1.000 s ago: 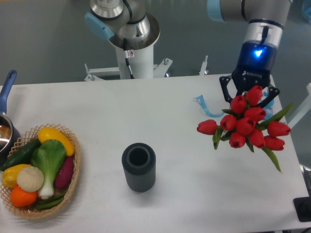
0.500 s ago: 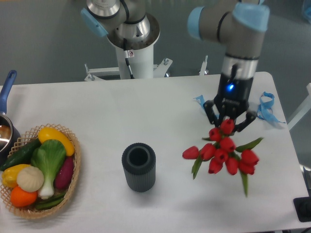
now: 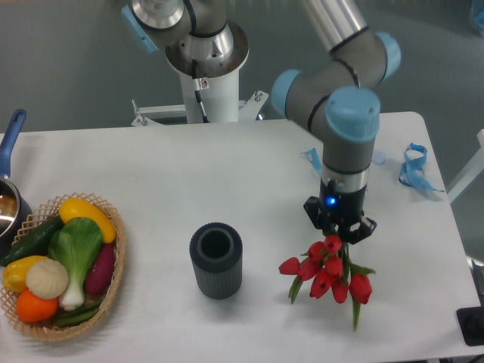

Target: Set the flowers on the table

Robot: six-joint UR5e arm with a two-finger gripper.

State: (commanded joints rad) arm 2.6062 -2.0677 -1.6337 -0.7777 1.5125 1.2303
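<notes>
My tool [image 3: 339, 232] points down at a slant, pinching the flowers [image 3: 330, 273] at the top of the bunch. The red blooms hang low over the white tabletop [image 3: 227, 174], right of the dark cylinder [image 3: 216, 260] and well apart from the vegetable basket [image 3: 68, 321].

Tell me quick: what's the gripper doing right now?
Gripper: shut on the bunch of red tulips with green leaves, held low over the white matte table.

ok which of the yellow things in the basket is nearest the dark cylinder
The long yellow vegetable at the basket's top; the other yellow one lies at the far left edge, farther from the cylinder.
</notes>
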